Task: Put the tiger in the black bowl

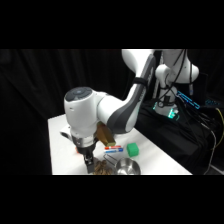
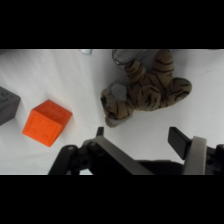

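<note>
Tiger lies on the white table, ungrasped, just beyond the spread fingers of the gripper, beside an orange cube. Grasp and transfer remain; bowl seen in the side view

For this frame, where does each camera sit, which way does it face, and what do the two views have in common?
Side view: fixed beside the white table, looking across and down; shows the arm reaching from its base at upper right, gripper low over the tiger.
Wrist view: on the arm's wrist, looking down past the gripper at the tiger, with an orange cube beside it.
Shared: the gripper, tiger and table.
</note>
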You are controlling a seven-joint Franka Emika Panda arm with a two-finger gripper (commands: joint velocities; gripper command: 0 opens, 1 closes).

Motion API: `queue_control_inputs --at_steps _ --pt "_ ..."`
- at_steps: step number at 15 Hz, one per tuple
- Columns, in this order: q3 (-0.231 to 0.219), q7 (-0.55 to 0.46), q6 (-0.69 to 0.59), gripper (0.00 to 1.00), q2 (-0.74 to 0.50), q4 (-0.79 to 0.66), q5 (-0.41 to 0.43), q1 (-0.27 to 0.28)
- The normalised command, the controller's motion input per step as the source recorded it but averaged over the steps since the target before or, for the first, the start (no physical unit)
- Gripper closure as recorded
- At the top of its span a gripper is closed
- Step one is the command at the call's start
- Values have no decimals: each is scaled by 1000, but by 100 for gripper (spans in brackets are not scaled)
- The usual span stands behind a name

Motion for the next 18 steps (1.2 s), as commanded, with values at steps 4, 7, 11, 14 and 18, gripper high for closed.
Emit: queue_control_inputs --at_steps 4,7,11,14,18 --pt "-124 228 -72 0 194 183 151 114" --pt "-161 450 132 0 -115 -178 130 268" --pt "-109 344 139 0 -193 -261 87 253" --pt "-16 150 92 0 -112 -204 130 54" --pt "21 43 102 44 -196 -253 146 -24"
